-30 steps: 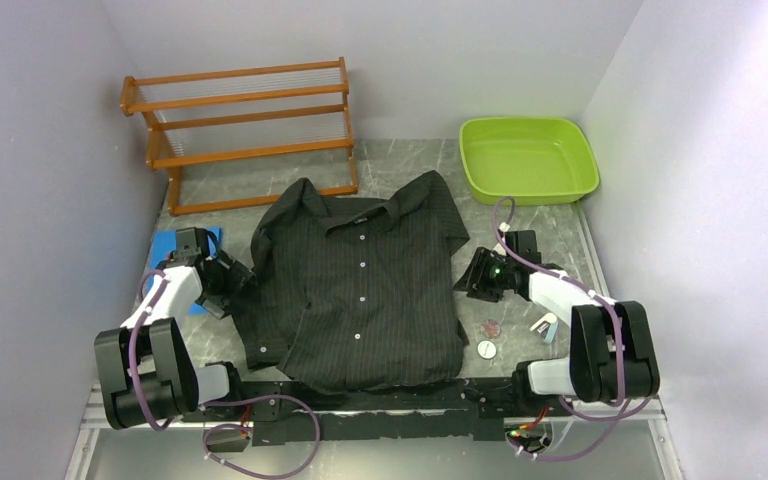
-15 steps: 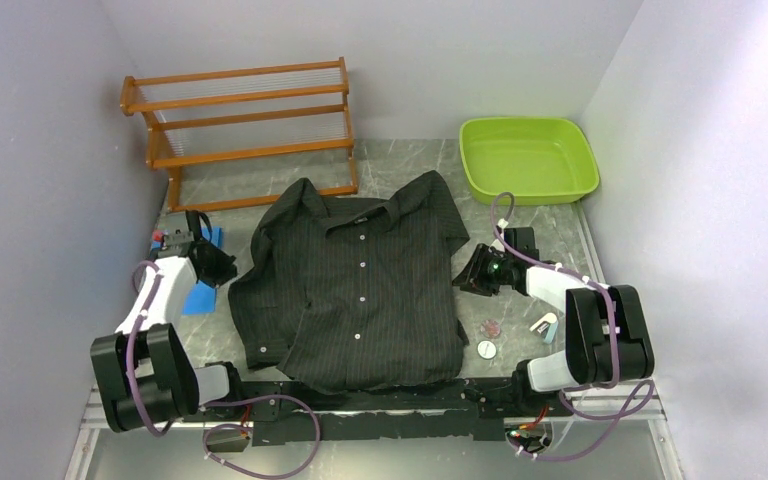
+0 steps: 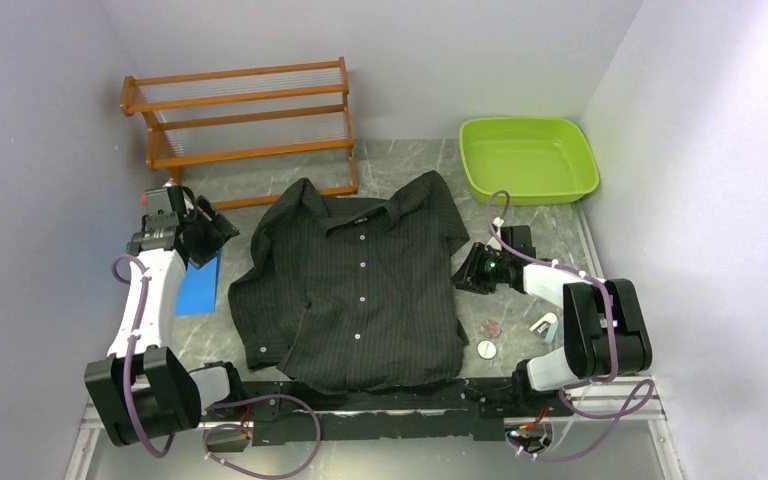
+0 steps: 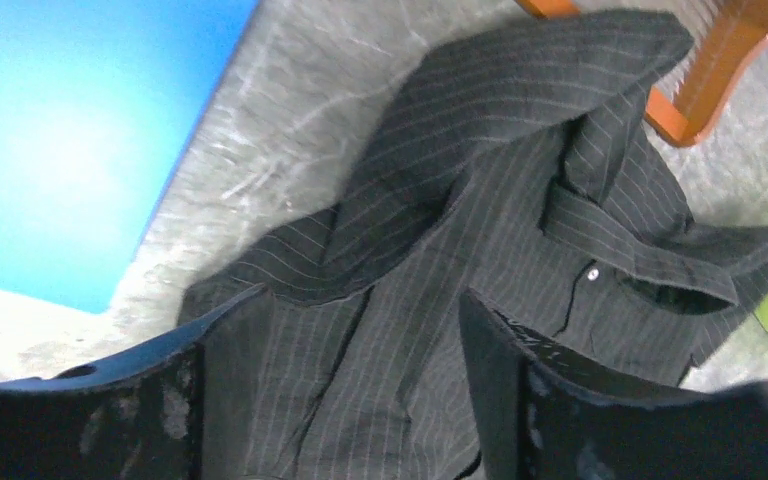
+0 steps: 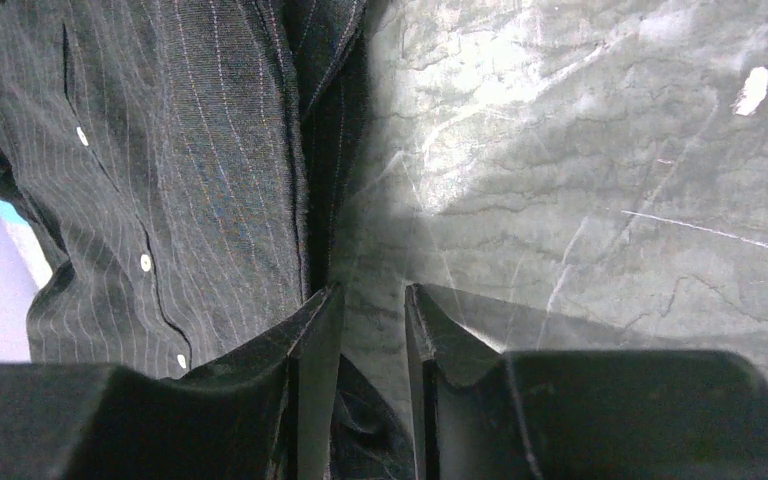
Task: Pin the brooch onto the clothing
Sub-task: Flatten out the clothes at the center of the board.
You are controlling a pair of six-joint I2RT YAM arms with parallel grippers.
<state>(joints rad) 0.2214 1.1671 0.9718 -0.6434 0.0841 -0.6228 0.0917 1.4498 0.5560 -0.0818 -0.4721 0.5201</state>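
Shirt (image 3: 355, 290) spread mid-table (image 3: 400, 165), rack (image 3: 240, 130) behind it to the left, tub (image 3: 528, 160) behind it to the right, sheet (image 3: 198, 290) just left of the shirt, two discs (image 3: 486, 349) beside its right front corner

Our left arm (image 3: 146, 298) stretches far forward, left gripper (image 4: 360, 300) spread wide. Our right gripper (image 5: 370, 292) sits low, jaws nearly together, possibly pinching something.

My overhead view is bright, even and sharp. At the left wrist, glare blows out the blue mat (image 4: 50, 130). At the right wrist, the table (image 5: 580, 200) shines, and the shirt (image 5: 160, 150) looks perhaps slightly soft.
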